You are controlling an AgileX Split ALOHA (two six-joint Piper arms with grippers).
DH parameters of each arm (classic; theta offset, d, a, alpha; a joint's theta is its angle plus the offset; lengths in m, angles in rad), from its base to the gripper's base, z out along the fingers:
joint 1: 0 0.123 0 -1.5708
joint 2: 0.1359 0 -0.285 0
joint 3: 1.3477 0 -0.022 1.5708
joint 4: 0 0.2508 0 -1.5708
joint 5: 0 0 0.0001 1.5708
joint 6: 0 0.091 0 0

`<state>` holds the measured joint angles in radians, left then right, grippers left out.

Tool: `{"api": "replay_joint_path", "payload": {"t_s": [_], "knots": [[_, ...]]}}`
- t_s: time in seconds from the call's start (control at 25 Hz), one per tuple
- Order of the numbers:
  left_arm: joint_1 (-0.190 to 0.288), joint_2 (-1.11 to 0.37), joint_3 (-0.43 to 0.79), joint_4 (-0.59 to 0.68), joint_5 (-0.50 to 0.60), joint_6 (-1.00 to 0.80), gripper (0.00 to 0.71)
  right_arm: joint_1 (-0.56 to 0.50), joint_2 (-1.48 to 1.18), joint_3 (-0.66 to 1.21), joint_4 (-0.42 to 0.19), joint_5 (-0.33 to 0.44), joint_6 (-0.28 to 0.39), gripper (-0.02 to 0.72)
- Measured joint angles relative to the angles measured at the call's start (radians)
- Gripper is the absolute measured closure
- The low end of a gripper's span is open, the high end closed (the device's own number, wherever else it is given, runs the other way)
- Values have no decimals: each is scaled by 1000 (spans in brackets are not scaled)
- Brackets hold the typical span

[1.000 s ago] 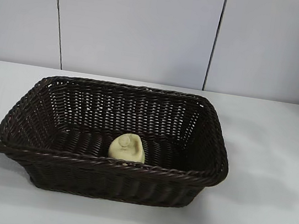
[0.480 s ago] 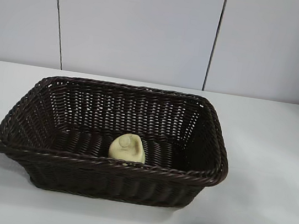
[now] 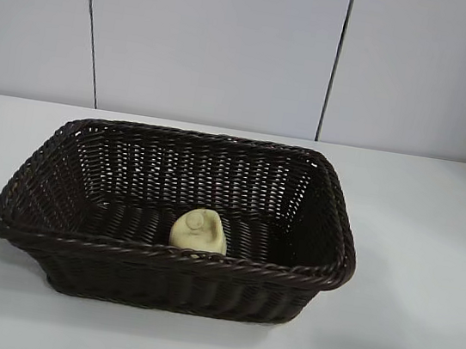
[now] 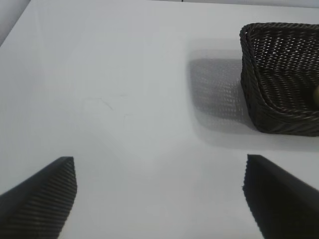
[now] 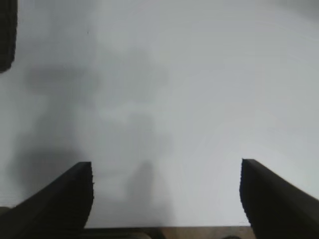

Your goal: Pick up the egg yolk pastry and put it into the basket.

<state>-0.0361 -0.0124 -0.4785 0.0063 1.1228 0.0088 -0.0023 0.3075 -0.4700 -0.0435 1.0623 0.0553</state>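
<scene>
The egg yolk pastry [image 3: 199, 231] sits inside the basket [image 3: 74, 130], close to its near wall. The left gripper [image 4: 159, 196] is spread wide with nothing in it, above the white table [image 4: 124, 99] beside the basket. The right gripper [image 5: 166, 196] is also spread wide and holds nothing, over bare table away from the pastry.

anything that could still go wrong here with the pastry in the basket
Little, likely. The pastry sits inside the basket hard against its near wall, so a knock could tip it around. The left gripper and right gripper are open over bare table, apart from the basket.
</scene>
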Motion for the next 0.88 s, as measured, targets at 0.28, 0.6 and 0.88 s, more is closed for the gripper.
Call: {"api": "replay_joint_path", "payload": {"t_s": [0.28, 0.6, 0.88], "knots": [[0, 0, 0, 0, 0, 0, 52, 0, -221, 0, 0, 2, 0, 122], [0, 0, 0, 0, 0, 0, 52, 0, -324, 0, -1, 14, 0, 122], [0, 0, 0, 0, 0, 0, 52, 0, -324, 0, -1, 14, 0, 122]]}}
